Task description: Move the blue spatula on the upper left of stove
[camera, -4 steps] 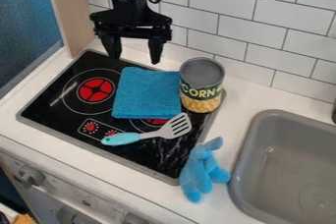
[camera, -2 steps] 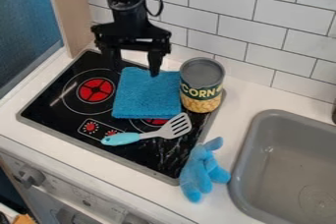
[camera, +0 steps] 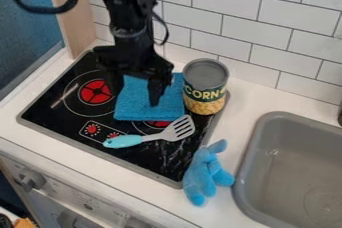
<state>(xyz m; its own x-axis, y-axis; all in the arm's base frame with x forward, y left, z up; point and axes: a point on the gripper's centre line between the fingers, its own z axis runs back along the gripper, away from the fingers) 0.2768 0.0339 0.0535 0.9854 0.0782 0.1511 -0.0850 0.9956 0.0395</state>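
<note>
The gripper (camera: 135, 96) hangs over the left part of the folded blue cloth, its fingers apart with nothing between them. Below and to its right lies the spatula (camera: 152, 136), flat on the black stove (camera: 57, 114) near the front edge. Its light blue handle points left, and its grey slotted head points right, by the cloth's front edge. The stove's upper left part holds a red burner (camera: 97, 92), just left of the gripper.
The blue cloth (camera: 140, 109) lies on the stove's middle, with a corn can (camera: 204, 87) at its right. A blue plush toy (camera: 204, 176) rests by the stove's lower right corner. A grey sink (camera: 294, 167) is at the right, and a tiled wall stands behind.
The gripper has come down and forward, from the stove's back edge to over the cloth. The spatula, cloth, can and toy have stayed where they were.
</note>
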